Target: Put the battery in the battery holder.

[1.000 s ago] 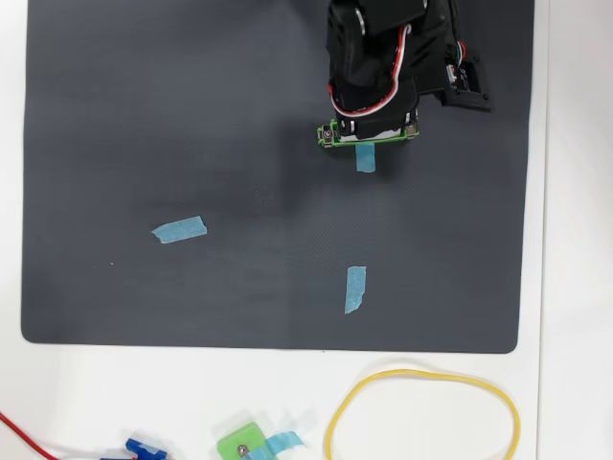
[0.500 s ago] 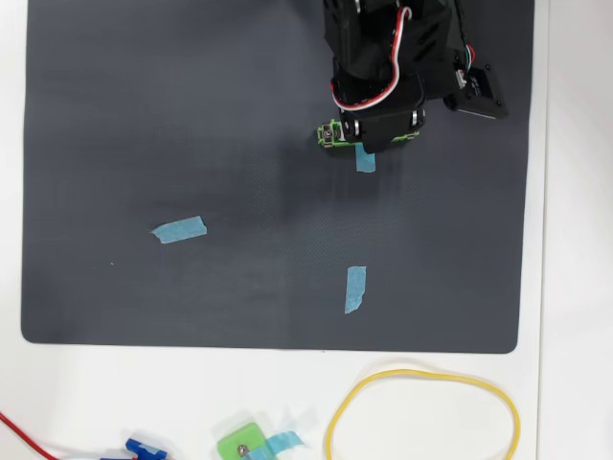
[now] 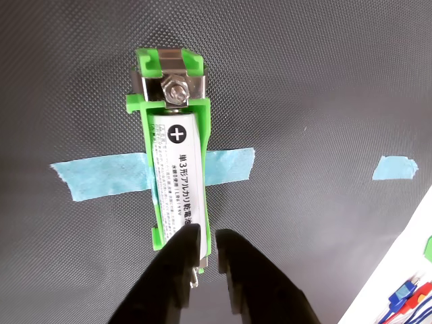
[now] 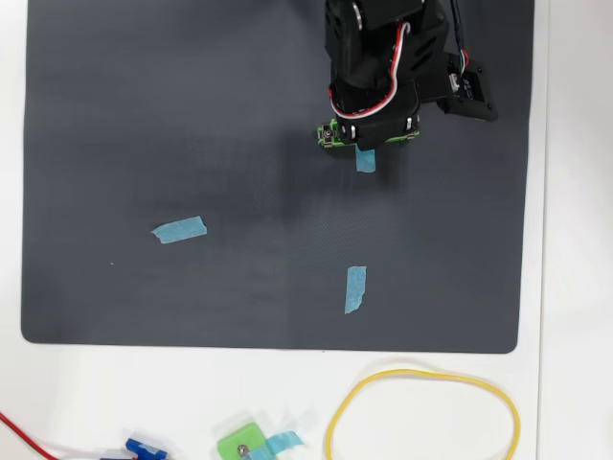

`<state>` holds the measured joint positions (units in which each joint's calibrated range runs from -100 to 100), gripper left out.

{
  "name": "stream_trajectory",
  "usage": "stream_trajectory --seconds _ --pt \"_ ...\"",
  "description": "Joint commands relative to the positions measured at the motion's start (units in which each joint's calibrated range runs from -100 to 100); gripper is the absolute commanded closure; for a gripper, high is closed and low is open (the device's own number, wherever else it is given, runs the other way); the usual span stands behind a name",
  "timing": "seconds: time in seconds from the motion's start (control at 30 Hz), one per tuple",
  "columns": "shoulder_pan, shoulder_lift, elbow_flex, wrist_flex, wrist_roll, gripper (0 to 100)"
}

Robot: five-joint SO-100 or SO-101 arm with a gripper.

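Note:
The battery holder (image 3: 170,74) is a narrow bright-green frame lying on the dark mat, held down by a blue tape strip (image 3: 101,177) across its middle. The white battery (image 3: 174,175) lies inside it, plus end toward the screw at the top of the wrist view. My gripper (image 3: 208,236) comes in from the bottom edge, its black fingers almost together. The left fingertip (image 3: 187,236) rests over the battery's lower end, and the right one sits just outside the holder's right wall. In the overhead view the arm (image 4: 383,67) covers most of the holder (image 4: 330,134).
Two loose blue tape pieces (image 4: 179,229) (image 4: 355,288) lie on the mat (image 4: 144,115). On the white table below it are a yellow rubber loop (image 4: 421,412), a squarish green block (image 4: 242,446) and a blue connector with a red wire (image 4: 144,448).
The arm's wrist has shifted only slightly over the holder. The holder has stayed in place.

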<state>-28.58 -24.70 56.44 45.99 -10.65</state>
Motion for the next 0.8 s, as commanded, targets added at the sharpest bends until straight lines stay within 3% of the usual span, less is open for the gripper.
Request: stream_trajectory --seconds 0.0,0.5,0.67,0.77 --pt "1.13 0.18 -1.38 -0.63 0.17 100" --pt "1.02 6.49 -3.4 -0.1 0.17 100" --pt "0.4 -12.95 7.79 -0.54 0.17 100" --pt "0.61 -25.57 14.57 -0.54 3.24 100"
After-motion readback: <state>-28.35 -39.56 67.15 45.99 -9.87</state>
